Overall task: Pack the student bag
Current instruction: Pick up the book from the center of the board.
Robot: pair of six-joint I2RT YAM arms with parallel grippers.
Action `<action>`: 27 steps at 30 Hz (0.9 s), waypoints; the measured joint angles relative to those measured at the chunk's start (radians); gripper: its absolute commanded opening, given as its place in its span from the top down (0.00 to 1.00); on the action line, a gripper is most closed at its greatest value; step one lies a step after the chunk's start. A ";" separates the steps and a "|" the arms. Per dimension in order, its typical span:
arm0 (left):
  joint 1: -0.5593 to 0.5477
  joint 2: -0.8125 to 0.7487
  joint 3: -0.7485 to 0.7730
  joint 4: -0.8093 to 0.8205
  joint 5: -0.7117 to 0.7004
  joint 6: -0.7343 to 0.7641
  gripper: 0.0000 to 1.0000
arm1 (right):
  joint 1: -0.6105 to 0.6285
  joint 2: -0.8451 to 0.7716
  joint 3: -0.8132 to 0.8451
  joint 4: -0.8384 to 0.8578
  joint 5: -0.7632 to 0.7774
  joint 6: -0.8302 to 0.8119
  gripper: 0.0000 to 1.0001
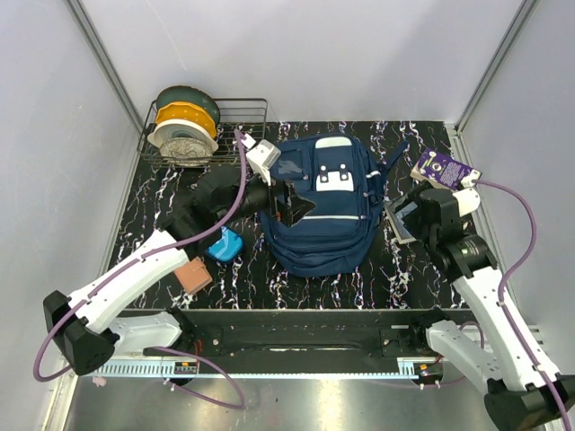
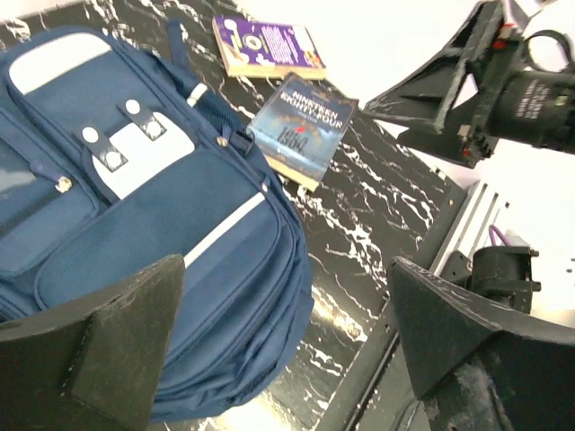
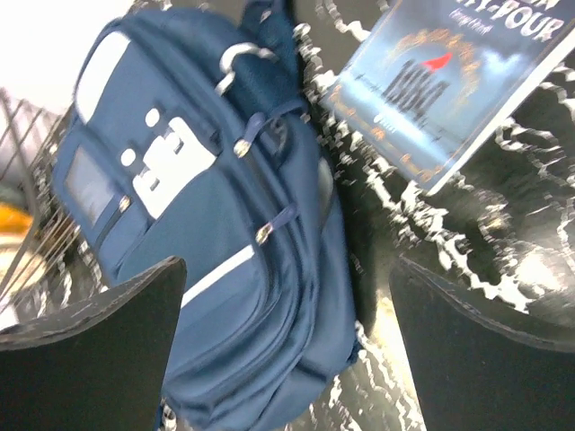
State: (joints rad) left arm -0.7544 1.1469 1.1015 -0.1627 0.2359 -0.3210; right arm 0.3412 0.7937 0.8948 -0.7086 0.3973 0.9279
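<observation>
Packing not yet begun: student bag [image 1: 328, 224] flat mid-table, apparently closed. Left gripper [image 2: 286, 265] above its left flank, jaws spread, likely poised for the zip. Right gripper [image 3: 287, 265] by the book [image 2: 303, 126], jaws spread and empty, probably lining up a pickup.

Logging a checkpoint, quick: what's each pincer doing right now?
Left pincer: open, holding nothing.
Right pincer: open, holding nothing.

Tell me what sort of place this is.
Likely a robot lab test cell: bare white walls box in a black marbled table, left arm and right arm bolted at its near edge, student bag and book staged.
</observation>
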 measured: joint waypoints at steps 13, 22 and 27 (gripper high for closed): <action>-0.026 0.472 0.488 0.008 0.146 0.089 0.01 | -0.464 0.216 -0.029 0.026 -0.359 -0.021 0.00; -0.030 0.894 0.789 0.045 0.264 0.092 0.01 | -0.597 0.208 -0.144 0.063 -0.419 0.080 0.00; -0.037 1.031 0.800 0.164 0.335 0.053 0.01 | -0.666 0.208 -0.235 0.163 -0.488 0.114 0.04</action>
State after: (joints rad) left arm -0.7914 2.1777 1.9018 0.0017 0.5709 -0.2676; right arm -0.3248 1.0012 0.6594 -0.5453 -0.0910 1.0420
